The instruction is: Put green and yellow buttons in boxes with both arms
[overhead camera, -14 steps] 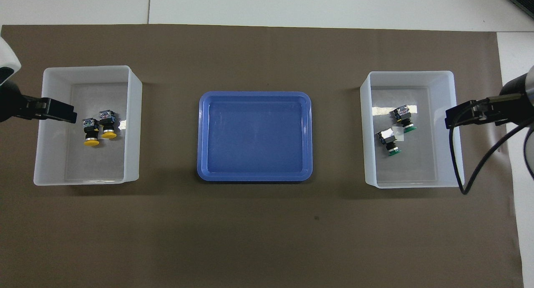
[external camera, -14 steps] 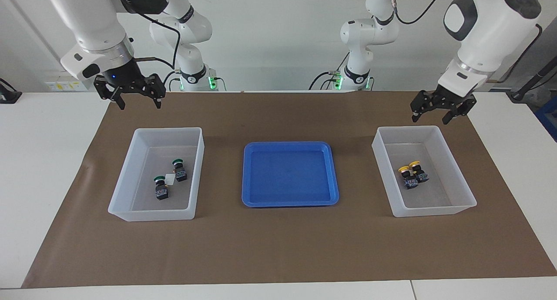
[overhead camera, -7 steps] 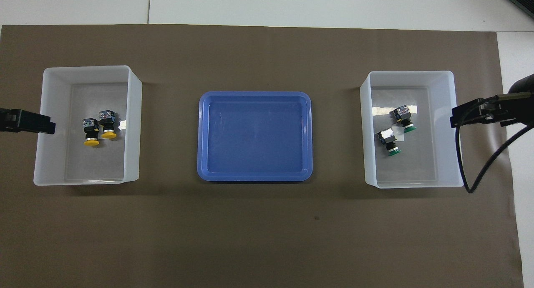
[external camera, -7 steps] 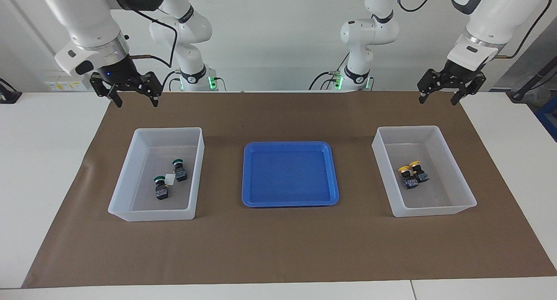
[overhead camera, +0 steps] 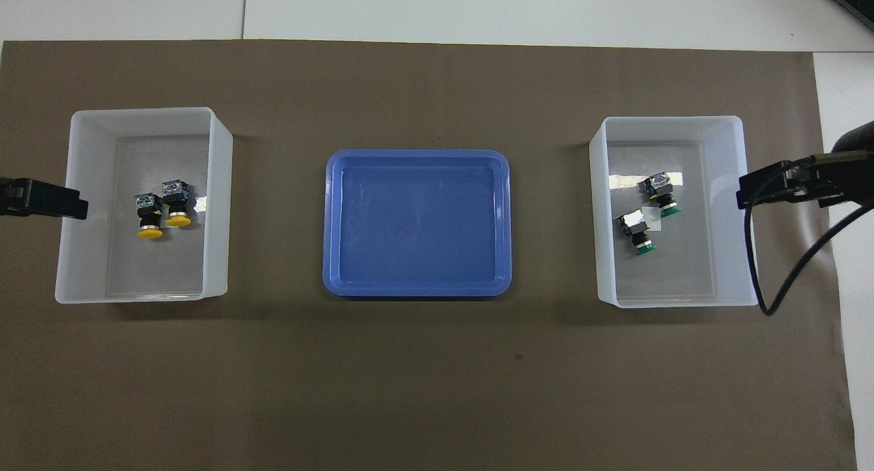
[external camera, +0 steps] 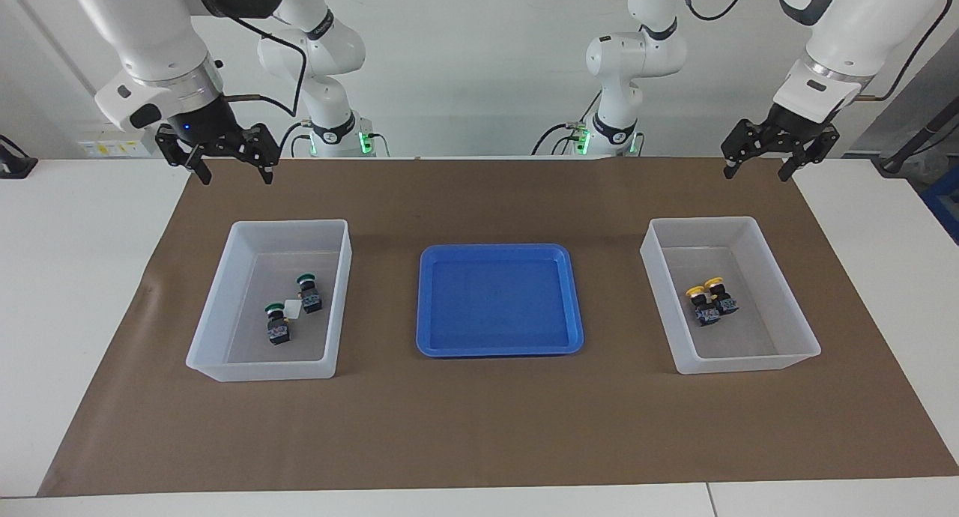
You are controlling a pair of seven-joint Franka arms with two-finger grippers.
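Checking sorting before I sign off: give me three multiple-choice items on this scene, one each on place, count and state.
1. The yellow buttons lie:
A. in the blue tray
B. in the box at the left arm's end
C. on the brown mat

2. Green buttons in the box at the right arm's end:
A. one
B. two
C. four

3. The blue tray is:
A. empty
B. holding one button
C. upside down

Key: 1 B, both lie inside that box. 2 B, two green caps show. 3 A, only bare floor shows.
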